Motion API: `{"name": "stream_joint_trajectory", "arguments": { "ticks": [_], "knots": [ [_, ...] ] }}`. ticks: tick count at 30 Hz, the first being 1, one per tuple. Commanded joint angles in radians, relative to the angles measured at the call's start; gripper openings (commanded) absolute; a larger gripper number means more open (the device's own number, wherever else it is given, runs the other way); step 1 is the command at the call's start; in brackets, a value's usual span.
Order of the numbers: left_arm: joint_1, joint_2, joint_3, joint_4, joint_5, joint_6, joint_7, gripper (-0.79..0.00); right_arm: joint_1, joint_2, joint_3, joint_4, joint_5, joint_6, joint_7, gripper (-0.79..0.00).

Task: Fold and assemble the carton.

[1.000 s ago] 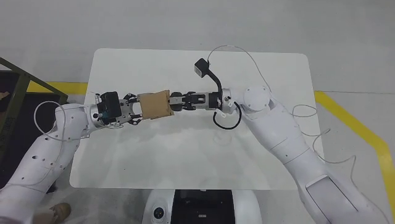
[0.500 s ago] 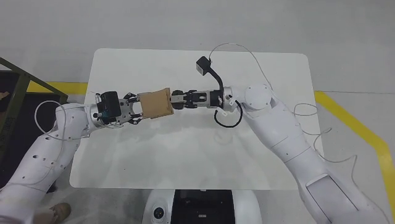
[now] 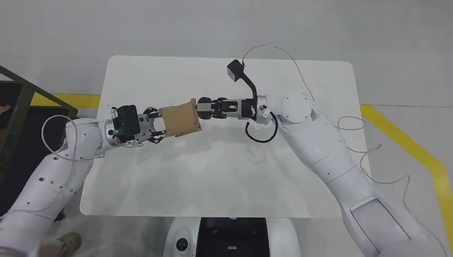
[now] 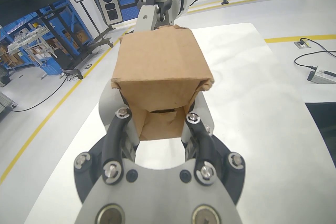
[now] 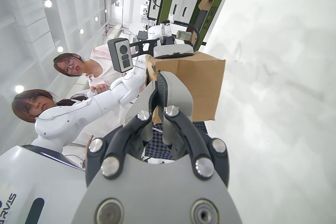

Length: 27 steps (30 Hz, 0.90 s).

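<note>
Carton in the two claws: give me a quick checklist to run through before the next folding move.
1. Left claw gripping the carton at its near end: ok.
2. Right claw pinching the carton's far edge: ok.
3. Carton body opened into a box shape: ok.
4. Near-end flaps shut flush: not ok; one flap juts out within the left claw.
5. Far-end flaps closed: cannot tell.
6. Carton lifted off the table: ok.
</note>
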<state>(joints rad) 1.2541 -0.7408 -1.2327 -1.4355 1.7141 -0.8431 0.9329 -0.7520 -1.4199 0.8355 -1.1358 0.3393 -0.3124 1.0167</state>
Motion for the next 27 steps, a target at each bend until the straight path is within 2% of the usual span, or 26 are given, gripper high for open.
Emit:
{"name": "stream_joint_trajectory", "arguments": {
  "ticks": [1,16,27],
  "knots": [
    [-0.002,0.000,-0.002,0.003,-0.001,0.001,-0.001,-0.548,-0.001,-0.001,-0.003,0.000,0.001,0.000,0.008,-0.785],
    [0.000,0.000,-0.004,-0.002,-0.013,0.002,-0.012,-0.545,-0.038,0.006,0.005,-0.050,-0.001,0.017,0.046,-0.785],
    [0.011,0.002,-0.008,-0.013,-0.011,-0.002,-0.015,-0.539,-0.058,0.025,0.063,-0.087,-0.049,0.021,0.010,-0.785]
  ]
}}
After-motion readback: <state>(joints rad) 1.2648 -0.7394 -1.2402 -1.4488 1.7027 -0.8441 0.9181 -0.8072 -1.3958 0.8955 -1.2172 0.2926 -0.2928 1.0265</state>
